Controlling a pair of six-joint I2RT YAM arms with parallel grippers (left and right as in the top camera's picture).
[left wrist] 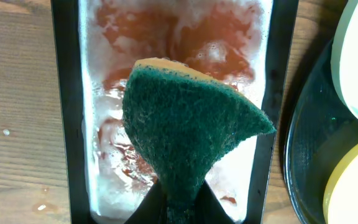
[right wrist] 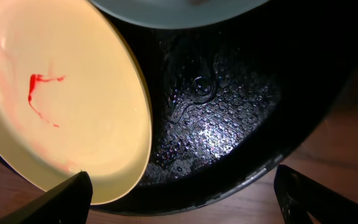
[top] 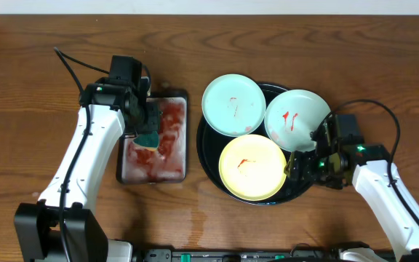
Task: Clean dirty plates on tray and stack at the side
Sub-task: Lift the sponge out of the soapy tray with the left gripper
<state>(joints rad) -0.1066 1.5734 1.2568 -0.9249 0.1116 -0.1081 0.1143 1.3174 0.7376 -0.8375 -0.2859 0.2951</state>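
yellow plate (right wrist: 67,99) lies just ahead of the right fingers (right wrist: 61,198), spread wide and empty; left fingers (left wrist: 211,208) pinch a sponge (left wrist: 185,124).

Yellow plate (right wrist: 73,106) partly off-frame

White arm shells (top: 78,156); black joints (top: 126,73), cables (top: 65,64), right gripper (right wrist: 182,196); green lights (top: 360,150).

- Yellow plate (right wrist: 61,106), thin red smear, sits on the left of the tray (right wrist: 229,118).
- Tray floor wet, beaded.
- Pale plate (right wrist: 173,14) at tray's far edge.
- Right gripper (right wrist: 182,186) spread wide at near rim.
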